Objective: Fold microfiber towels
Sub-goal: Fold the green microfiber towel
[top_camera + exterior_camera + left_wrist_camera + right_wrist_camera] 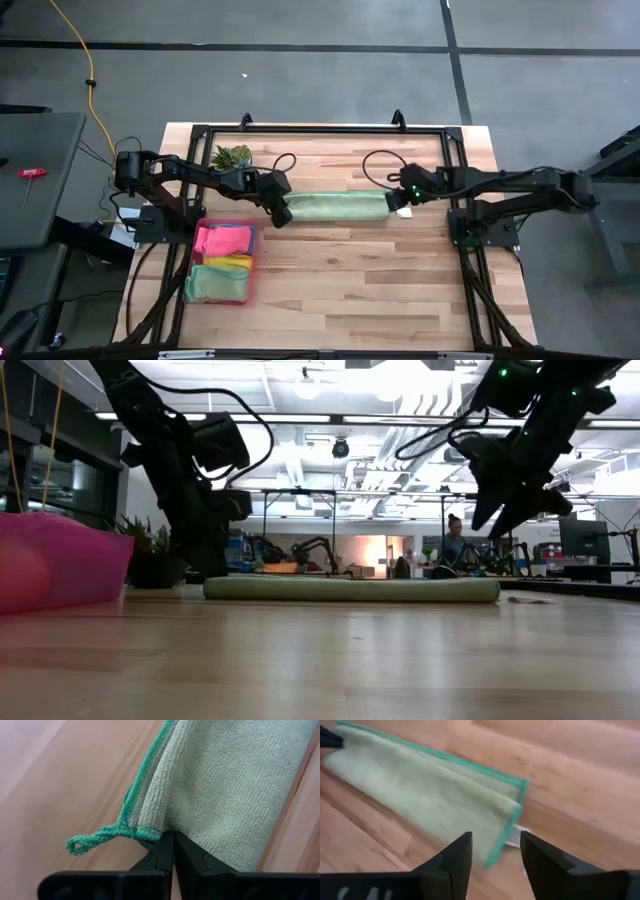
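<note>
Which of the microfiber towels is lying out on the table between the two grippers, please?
The pale green towel, folded into a long strip between the left gripper and right gripper; the others sit in the pink tray.

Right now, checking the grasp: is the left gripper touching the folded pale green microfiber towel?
Touching: left wrist view shows left gripper shut on pale green towel's end edge.

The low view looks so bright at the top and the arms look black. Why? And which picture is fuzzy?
In the low view, ceiling lights shine into the camera, so both arms show as dark shapes and the pink tray up close is out of focus. The right wrist view is the fuzzy one, the pale green towel smeared. The left wrist view is sharp: you can see the towel's weave.
</note>
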Robot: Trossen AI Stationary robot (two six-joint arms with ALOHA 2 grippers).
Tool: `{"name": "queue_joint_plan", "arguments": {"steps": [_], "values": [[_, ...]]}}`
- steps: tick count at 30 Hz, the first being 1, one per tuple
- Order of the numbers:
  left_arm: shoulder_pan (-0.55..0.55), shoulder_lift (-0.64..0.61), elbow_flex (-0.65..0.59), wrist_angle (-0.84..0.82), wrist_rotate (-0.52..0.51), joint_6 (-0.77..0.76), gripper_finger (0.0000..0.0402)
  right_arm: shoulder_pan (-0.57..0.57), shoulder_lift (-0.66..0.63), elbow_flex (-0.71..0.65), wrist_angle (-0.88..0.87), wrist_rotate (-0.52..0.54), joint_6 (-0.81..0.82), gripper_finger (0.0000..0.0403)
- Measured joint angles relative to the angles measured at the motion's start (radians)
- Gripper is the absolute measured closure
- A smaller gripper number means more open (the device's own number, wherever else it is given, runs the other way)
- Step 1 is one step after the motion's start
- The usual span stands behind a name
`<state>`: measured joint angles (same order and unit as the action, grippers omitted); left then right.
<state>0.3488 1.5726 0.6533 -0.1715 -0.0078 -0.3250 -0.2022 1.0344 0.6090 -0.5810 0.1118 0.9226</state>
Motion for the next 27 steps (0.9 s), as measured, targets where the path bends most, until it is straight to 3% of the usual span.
{"name": "queue_joint_plan", "arguments": {"steps": [5, 15, 22, 27], "values": [[0.005, 0.000, 0.000, 0.001, 0.011, 0.013, 0.0401, -0.086, 0.000, -0.025, -0.016, -0.135, -0.005, 0.0217], [0.005, 0.000, 0.000, 0.004, 0.007, 0.014, 0.0401, -0.125, 0.001, -0.102, 0.073, -0.177, 0.031, 0.0116], [0.005, 0.000, 0.000, 0.006, 0.005, 0.014, 0.0401, -0.125, 0.058, -0.121, 0.140, -0.159, 0.042, 0.0110], [0.005, 0.000, 0.000, 0.008, 0.004, 0.014, 0.0401, -0.125, 0.165, -0.121, 0.270, -0.222, 0.031, 0.0110]]}}
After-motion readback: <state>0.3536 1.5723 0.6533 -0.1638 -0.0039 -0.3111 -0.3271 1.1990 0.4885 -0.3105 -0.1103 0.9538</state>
